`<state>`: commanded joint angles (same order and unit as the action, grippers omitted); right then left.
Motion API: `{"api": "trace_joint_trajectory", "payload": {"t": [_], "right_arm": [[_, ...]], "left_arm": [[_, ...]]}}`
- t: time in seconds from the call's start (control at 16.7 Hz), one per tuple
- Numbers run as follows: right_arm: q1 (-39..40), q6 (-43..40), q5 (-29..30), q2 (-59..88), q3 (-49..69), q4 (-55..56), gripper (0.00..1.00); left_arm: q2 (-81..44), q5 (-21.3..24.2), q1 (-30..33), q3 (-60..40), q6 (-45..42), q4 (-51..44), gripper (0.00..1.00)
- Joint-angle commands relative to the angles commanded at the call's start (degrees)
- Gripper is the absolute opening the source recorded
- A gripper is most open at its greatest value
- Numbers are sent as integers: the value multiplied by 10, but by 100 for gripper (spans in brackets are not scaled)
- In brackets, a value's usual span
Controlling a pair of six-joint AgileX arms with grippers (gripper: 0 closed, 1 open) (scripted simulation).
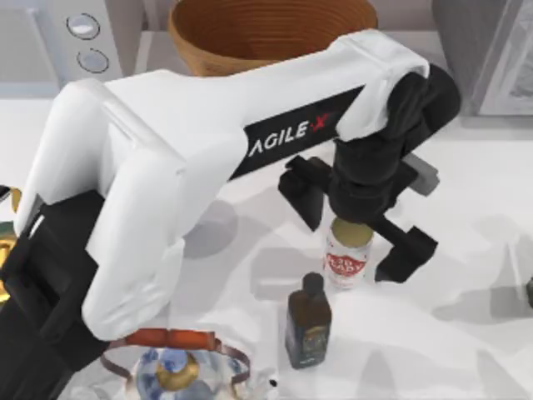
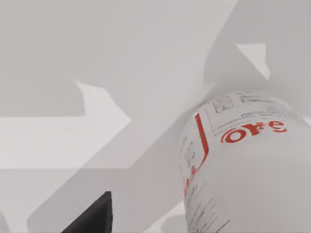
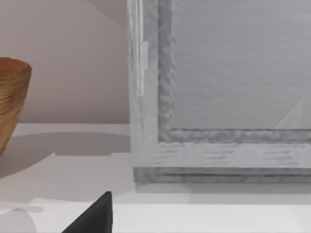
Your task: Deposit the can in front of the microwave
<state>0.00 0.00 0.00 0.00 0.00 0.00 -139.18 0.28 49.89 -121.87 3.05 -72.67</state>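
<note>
Top view puts the can (image 1: 346, 260) upright near the middle of the table, directly under the left gripper (image 1: 354, 227), whose dark fingers (image 1: 405, 252) are spread wide to either side and not yet touching it. A dark brown bottle (image 1: 307, 320) stands just beside the can, so a finger coming down could clip it and topple either one; an off-centre close might also tip the can. The microwave (image 1: 62, 42) sits at the far left corner, well apart, beside a wooden bowl (image 1: 250, 37), so the carry is long. Left wrist view adds the can's red lettering close up. Right wrist view shows what is probably the darker grey appliance (image 3: 218, 97); whether the right claw is open or closed cannot be told.
</note>
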Motion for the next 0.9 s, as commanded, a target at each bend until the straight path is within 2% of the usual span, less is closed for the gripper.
{"api": "trace_joint_trajectory", "payload": {"t": [0.24, 0.9], "right_arm": [[0, 0, 0, 0, 0, 0, 100], [0, 0, 0, 0, 0, 0, 100]], "left_arm": [[0, 0, 0, 2, 0, 2, 100], [0, 0, 0, 2, 0, 2, 17]]}}
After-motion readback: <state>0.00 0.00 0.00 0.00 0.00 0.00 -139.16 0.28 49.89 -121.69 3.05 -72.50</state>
